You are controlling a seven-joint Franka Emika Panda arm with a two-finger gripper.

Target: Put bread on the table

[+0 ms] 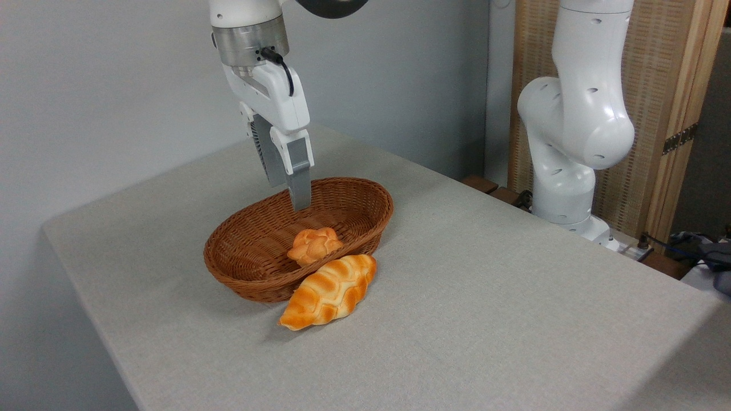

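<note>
Bread [313, 244] sits inside the basket [240, 268], against its near wall, with the braided loaf [328, 291] just outside. I risk catching the wicker rim and dragging the basket if I drop too close. Claw [288, 188] hangs vertical over the basket, empty; fingers overlap, can't tell spread.
</note>
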